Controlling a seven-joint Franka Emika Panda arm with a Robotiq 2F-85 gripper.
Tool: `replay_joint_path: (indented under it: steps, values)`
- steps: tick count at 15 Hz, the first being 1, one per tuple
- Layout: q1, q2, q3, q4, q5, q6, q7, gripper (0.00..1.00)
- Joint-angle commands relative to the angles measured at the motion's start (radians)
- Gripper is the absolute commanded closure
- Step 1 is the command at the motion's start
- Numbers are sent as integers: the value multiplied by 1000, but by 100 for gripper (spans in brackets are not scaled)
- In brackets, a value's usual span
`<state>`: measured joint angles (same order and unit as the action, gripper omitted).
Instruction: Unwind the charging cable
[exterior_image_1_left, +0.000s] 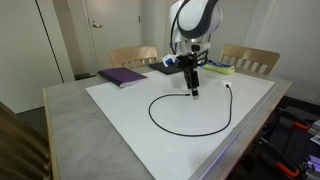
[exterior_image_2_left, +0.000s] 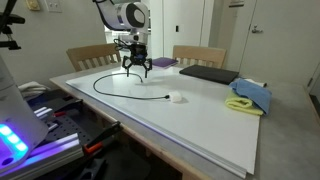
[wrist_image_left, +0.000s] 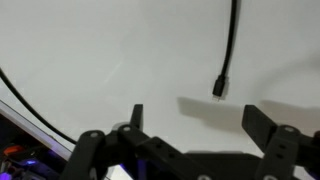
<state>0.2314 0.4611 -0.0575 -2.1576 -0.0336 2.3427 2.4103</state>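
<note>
no readable text, no labels, no brands, no numbers

pincer (exterior_image_2_left: 137, 69) hangs pointing straight down, jaws spread wide.

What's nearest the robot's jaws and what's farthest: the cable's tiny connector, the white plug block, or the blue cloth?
1. Tiny connector: just beside the jaws.
2. White plug block: midway, in an exterior view.
3. Blue cloth: farthest, off to the side.
</note>
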Motion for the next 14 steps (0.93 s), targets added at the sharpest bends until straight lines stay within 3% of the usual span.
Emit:
replay_joint_path:
  steps: [1,14]
  values:
    - [-16,11,-2,-1,-5,8,6,0]
    - [-69,78,25,63,92,53,-36,0]
